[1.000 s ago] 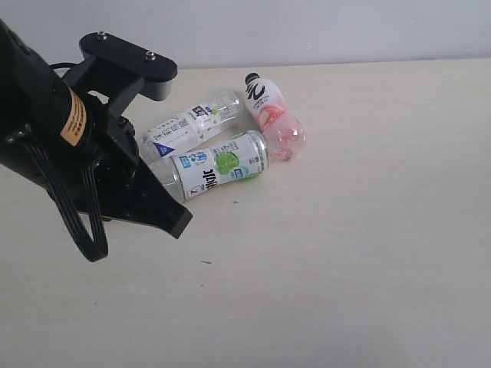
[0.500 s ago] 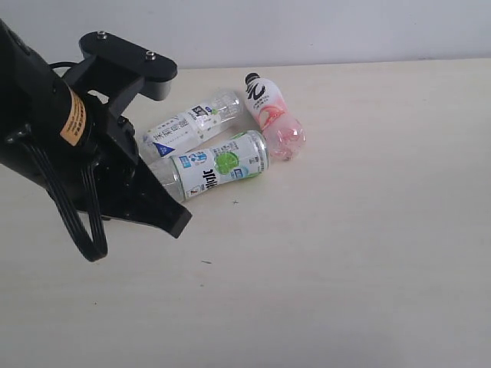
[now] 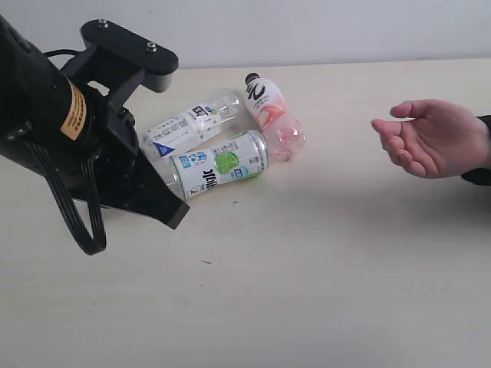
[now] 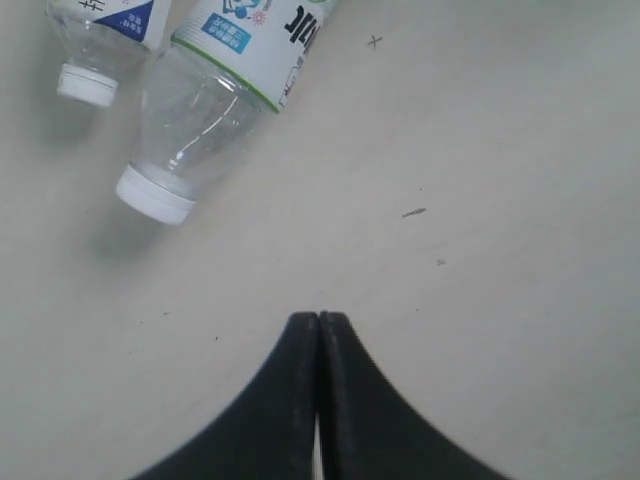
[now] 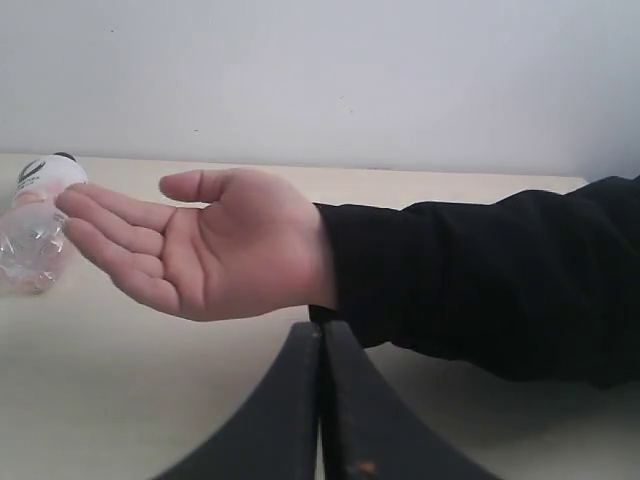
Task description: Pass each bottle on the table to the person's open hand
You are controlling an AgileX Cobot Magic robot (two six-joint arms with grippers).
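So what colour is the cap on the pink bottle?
Black. The cap shows best in the exterior view.

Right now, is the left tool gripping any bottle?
No: in the left wrist view the left tool is shut on nothing, and the green-lime bottle lies on the table clear of it.

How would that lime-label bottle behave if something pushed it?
The lime-label bottle lies on its side, so it would probably roll. It looks empty, so likely light and easy to dent. Its smooth plastic might slip in a grip.

Left hand (image 4: 318, 328), right hand (image 5: 320, 336): closed
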